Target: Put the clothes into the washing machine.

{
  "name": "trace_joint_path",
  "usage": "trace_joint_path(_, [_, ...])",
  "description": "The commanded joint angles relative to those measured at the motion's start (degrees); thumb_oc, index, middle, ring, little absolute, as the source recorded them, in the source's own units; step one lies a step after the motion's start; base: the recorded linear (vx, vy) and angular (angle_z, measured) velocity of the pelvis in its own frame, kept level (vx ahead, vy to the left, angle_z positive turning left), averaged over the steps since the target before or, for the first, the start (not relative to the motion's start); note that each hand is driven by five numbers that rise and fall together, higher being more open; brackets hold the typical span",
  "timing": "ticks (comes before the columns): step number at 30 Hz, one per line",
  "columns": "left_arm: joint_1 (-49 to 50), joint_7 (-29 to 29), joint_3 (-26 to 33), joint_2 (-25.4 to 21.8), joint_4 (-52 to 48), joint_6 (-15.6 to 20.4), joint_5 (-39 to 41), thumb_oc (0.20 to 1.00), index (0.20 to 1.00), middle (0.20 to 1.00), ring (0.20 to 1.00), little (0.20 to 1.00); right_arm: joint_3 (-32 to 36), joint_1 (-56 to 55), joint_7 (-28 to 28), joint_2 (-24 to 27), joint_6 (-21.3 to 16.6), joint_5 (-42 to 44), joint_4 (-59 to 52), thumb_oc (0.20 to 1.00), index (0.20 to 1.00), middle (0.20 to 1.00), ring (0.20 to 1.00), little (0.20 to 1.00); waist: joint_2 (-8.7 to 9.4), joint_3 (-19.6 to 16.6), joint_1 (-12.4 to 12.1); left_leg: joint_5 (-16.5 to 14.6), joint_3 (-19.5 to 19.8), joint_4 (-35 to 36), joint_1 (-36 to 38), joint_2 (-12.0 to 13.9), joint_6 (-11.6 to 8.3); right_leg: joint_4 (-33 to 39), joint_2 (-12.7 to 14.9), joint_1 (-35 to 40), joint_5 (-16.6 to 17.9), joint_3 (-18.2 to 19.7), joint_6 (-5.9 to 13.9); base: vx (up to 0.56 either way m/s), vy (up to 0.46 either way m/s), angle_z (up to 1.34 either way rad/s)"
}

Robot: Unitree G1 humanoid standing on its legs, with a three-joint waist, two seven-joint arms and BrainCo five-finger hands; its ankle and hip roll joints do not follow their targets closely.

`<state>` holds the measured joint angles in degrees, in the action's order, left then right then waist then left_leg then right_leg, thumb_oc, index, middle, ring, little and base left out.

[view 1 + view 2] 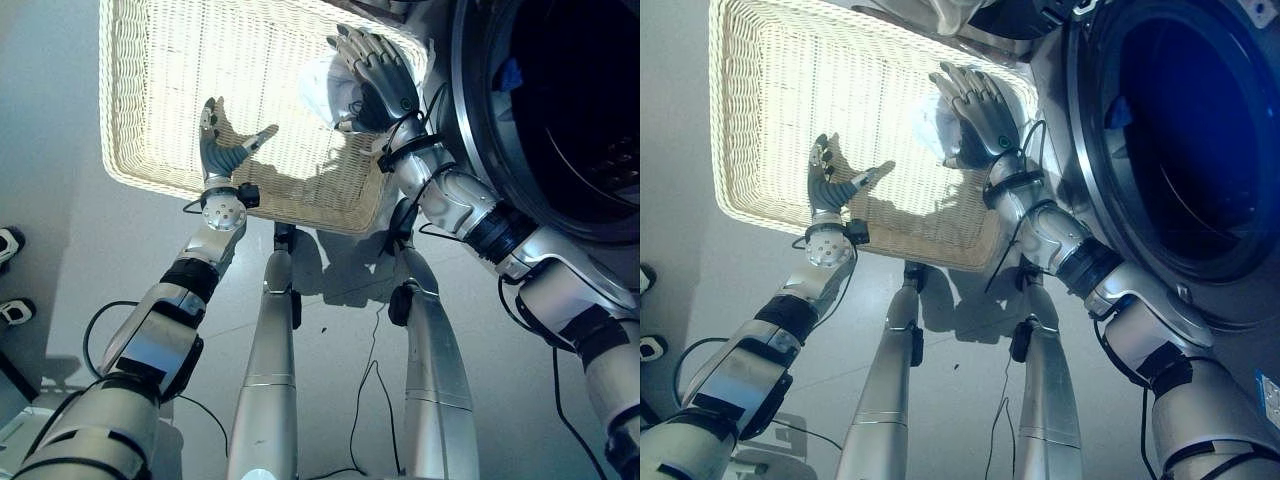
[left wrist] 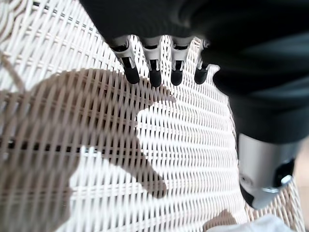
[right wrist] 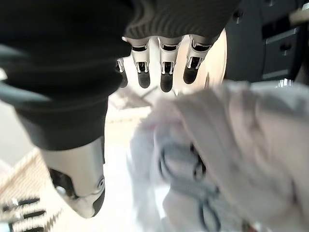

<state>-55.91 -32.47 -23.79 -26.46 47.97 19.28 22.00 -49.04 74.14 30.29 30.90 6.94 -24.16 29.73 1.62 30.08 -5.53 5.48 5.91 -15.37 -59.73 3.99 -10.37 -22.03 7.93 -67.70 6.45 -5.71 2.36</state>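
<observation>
A white garment [image 1: 320, 92] lies crumpled at the right end of the white wicker basket [image 1: 160, 70], close to the washing machine's dark round opening [image 1: 585, 100]. My right hand [image 1: 378, 72] hovers over the garment with its fingers straight; in the right wrist view the cloth [image 3: 231, 145] bunches under the fingertips [image 3: 165, 79], with the thumb held apart. My left hand [image 1: 220, 150] is open over the basket's bare weave [image 2: 193, 145] near its front rim, thumb spread, holding nothing.
The washing machine's metal door ring [image 1: 1080, 150] stands right beside the basket's right end. Something small and blue [image 1: 510, 72] sits inside the drum. Shoes [image 1: 8, 245] show at the left edge on the grey floor.
</observation>
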Motion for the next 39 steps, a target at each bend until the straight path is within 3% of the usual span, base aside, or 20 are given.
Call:
trace_joint_path(1, [-0.5,-0.7,1.4,1.3,-0.5,0.5,-0.9,1.0,1.0,1.0,1.0,1.0,-2.7,2.9,-1.3,-0.7,-0.2,-2.0,-1.5,1.0,1.0,1.0,1.0,1.0,-3.72,-0.3,0.9,2.2,-2.9,0.4,-1.6,-9.0,6.69,1.1,-4.9,2.3,0.7,-6.4,4.14,0.0,0.0,0.0])
trace_joint_path(13, [-2.8,-0.4,-1.0,1.5,1.0,0.6,0.5,1.0,1.0,1.0,1.0,1.0,-8.7,5.2,-9.4,-2.7,8.8,-3.9,11.1,1.0,1.0,1.0,1.0,1.0,-4.34,-0.3,0.0,2.7,-2.6,0.6,-1.9,-9.5,6.72,1.3,-4.6,1.8,1.5,-6.9,4.23,0.0,-0.002,0.01])
trace_joint_path(16, [-3.4,-0.7,-1.8,1.9,1.5,0.4,1.0,1.0,1.0,1.0,1.0,1.0,-9.0,5.1,-7.9,-3.0,12.1,-5.4,14.7,1.0,1.0,1.0,1.0,1.0,-4.5,-0.3,0.0,2.9,-2.7,0.8,-1.9,-9.4,6.83,1.4,-4.6,1.8,1.7,-6.9,4.23,0.0,0.0,0.0])
trace_joint_path(27, [-4.6,-1.0,-2.7,2.3,2.7,1.1,1.9,1.0,1.0,1.0,1.0,1.0,-8.0,6.4,-4.1,-1.8,18.3,-11.3,23.6,1.0,1.0,1.0,1.0,1.0,-5.05,-0.3,0.4,3.2,-2.8,1.2,-1.9,-9.5,7.16,2.1,-4.8,1.7,2.7,-6.5,4.53,0.0,0.002,0.0])
trace_joint_path(33, [-4.7,-1.6,-2.9,2.2,2.2,1.0,2.4,1.0,1.0,1.0,1.0,1.0,-8.0,6.4,-8.4,-0.1,22.2,-16.7,26.8,1.0,1.0,1.0,1.0,1.0,-4.92,-0.3,0.7,3.3,-2.9,1.1,-2.2,-9.3,7.39,2.0,-4.9,1.6,2.9,-6.4,4.44,0.0,0.0,0.0])
trace_joint_path(38, [-4.9,-2.1,-3.1,2.3,1.8,1.0,2.7,1.0,1.0,1.0,1.0,1.0,-7.8,6.0,-10.8,0.4,22.5,-21.4,29.2,1.0,1.0,1.0,1.0,1.0,-4.88,-0.3,0.9,3.4,-2.9,1.1,-2.5,-9.2,7.62,1.9,-4.9,1.2,2.9,-6.4,4.31,0.0,0.0,0.0])
trace_joint_path(39, [-4.7,-2.2,-3.1,2.3,1.5,1.2,2.9,1.0,1.0,1.0,1.0,1.0,-7.7,5.8,-11.0,0.8,21.7,-22.9,29.7,0.2,0.2,0.2,0.2,0.2,-4.9,-0.3,1.1,3.3,-2.8,1.0,-2.6,-9.3,7.69,2.0,-5.1,1.0,3.0,-6.2,4.23,0.0,0.0,0.0])
